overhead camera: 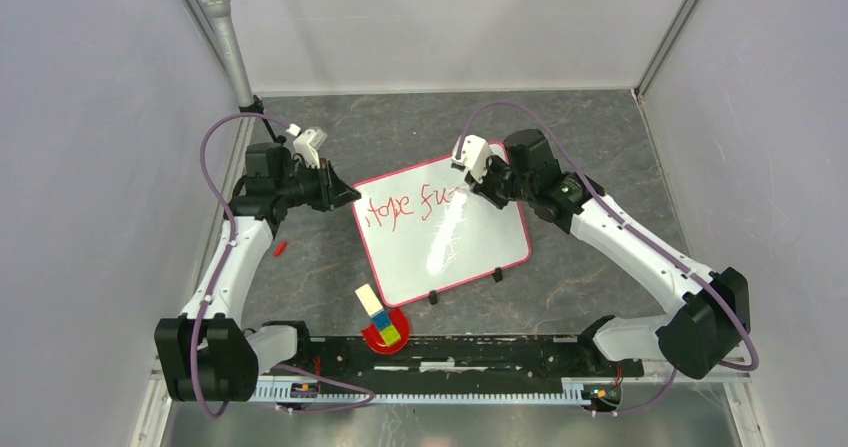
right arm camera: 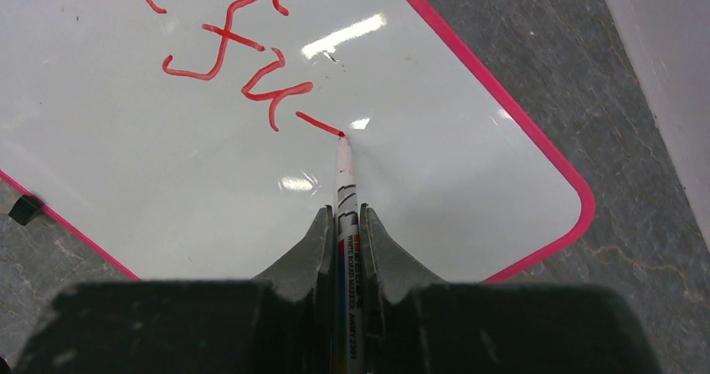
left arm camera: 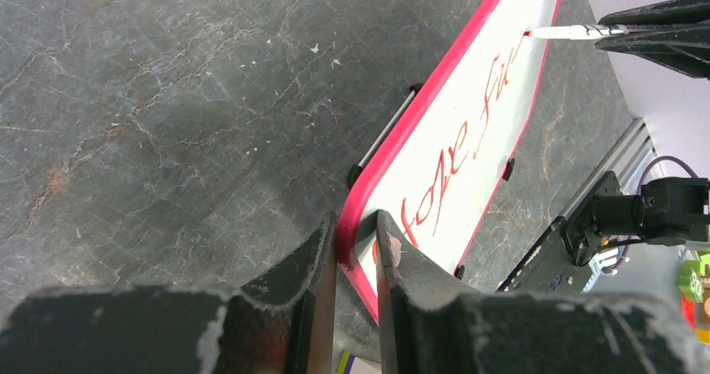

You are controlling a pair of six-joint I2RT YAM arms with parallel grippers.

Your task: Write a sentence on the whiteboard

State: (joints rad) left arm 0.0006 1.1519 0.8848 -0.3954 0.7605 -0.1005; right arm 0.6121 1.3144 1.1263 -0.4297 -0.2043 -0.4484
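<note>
The whiteboard (overhead camera: 450,237), glossy white with a red-pink border and two black clips on its near edge, lies tilted on the grey table. Red handwriting (overhead camera: 410,210) runs across its upper part. My left gripper (overhead camera: 345,195) is shut on the whiteboard's left corner; in the left wrist view its jaws (left arm camera: 356,227) pinch the pink border (left arm camera: 435,98). My right gripper (overhead camera: 478,185) is shut on a white marker (right arm camera: 346,190), whose red tip touches the whiteboard (right arm camera: 469,181) at the end of a fresh stroke (right arm camera: 318,124). The marker also shows in the left wrist view (left arm camera: 569,32).
A red dish (overhead camera: 385,332) with a coloured block and a white eraser (overhead camera: 369,300) sits by the board's near corner. A small red cap (overhead camera: 281,248) lies left of the board. A grey post (overhead camera: 228,42) stands at the back left. Grey walls enclose the table.
</note>
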